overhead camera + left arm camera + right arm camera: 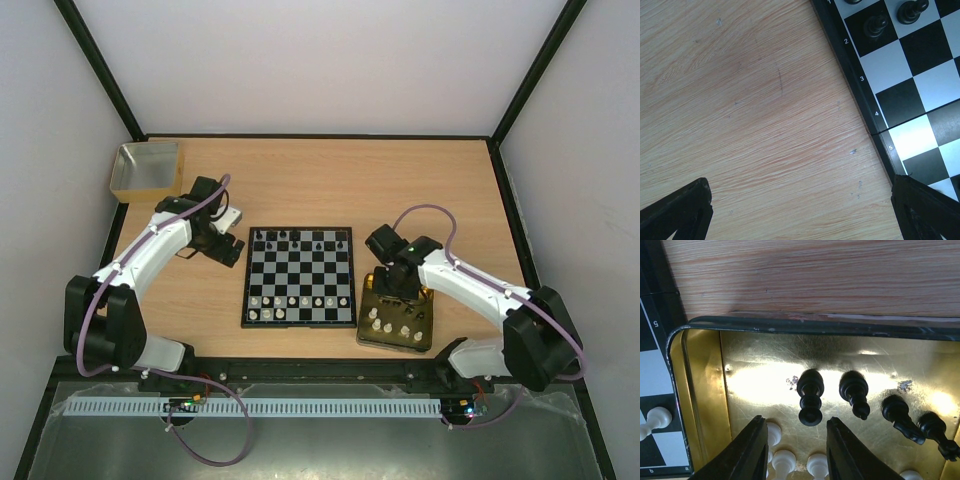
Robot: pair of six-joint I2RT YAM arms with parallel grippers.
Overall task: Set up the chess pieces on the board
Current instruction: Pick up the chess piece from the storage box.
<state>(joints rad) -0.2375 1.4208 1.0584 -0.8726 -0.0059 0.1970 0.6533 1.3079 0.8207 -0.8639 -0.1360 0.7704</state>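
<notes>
The chequered board (pixel 297 275) lies at mid-table, with black chess pieces (pixel 300 239) along its far row and white ones (pixel 300 301) near its front. My right gripper (pixel 796 421) is partly open and closing inside the gold tray (pixel 700 390). A standing black piece (pixel 810 397) rises between its fingertips, with a gap on each side. Three more black pieces (pixel 854 390) and some white ones (pixel 784 460) stand in the tray. My left gripper (pixel 800 220) is wide open over bare wood beside the board's left edge (pixel 865 100), holding nothing.
The gold tray (pixel 428 325) sits right of the board, touching its edge. A yellowish square box (pixel 148 168) stands at the far left corner. Walls and a black frame enclose the table. A white pawn (pixel 657 417) stands on the board next to the tray.
</notes>
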